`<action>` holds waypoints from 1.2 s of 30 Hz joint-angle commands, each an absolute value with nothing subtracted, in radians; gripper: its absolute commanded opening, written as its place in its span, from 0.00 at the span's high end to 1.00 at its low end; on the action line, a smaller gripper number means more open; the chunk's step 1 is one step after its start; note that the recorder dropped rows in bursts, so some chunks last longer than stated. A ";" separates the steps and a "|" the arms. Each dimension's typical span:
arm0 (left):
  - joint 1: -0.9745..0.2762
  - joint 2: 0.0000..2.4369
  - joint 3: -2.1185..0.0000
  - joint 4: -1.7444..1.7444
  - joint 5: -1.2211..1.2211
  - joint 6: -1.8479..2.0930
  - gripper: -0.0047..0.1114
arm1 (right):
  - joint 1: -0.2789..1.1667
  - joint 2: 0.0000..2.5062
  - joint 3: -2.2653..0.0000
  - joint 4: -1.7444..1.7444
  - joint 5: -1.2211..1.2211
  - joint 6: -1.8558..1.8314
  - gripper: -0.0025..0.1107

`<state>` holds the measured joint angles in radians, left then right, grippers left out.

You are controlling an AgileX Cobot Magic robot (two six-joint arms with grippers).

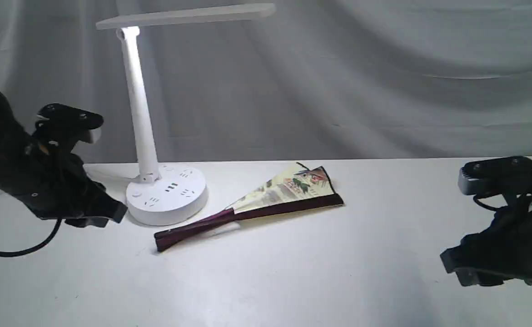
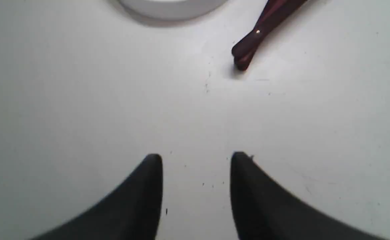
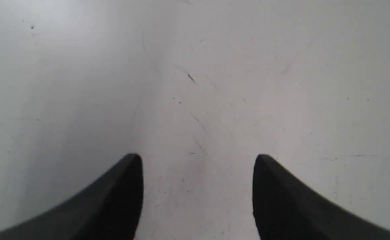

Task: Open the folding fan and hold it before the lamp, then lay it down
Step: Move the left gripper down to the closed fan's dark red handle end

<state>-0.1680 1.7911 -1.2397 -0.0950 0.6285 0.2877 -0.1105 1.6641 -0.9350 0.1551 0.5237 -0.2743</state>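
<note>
The folding fan [image 1: 266,202] lies on the white table, only slightly spread, its maroon handle end pointing front left and its painted cream leaf toward the back right. The white lamp [image 1: 159,181] stands just left of it, round base touching nothing, bar head overhead. My left gripper [image 1: 106,218] hovers open left of the lamp base, holding nothing; its wrist view shows the fan's handle tip [image 2: 248,50] and the lamp base rim [image 2: 168,10] beyond the gripper [image 2: 196,160]. My right gripper [image 1: 456,268] is open at the far right over bare table, and so it appears in its wrist view [image 3: 198,160].
A white table [image 1: 293,281] carries everything, with a grey cloth backdrop [image 1: 384,81] behind its far edge. A black cable [image 1: 16,247] loops below the left arm.
</note>
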 commanded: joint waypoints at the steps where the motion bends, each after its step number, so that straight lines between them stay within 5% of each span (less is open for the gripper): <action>1: -0.202 1.810 -1.269 -0.076 0.565 0.296 0.56 | -0.107 1.694 -0.945 0.156 0.538 -0.289 0.53; 36: -0.249 2.029 -1.379 -0.309 0.496 0.305 0.55 | -0.107 1.703 -0.945 0.156 0.490 -0.310 0.53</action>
<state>-0.2439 2.0321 -1.3745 -0.2711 0.5140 0.2967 -0.1105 1.7047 -0.9376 0.1551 0.4983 -0.2968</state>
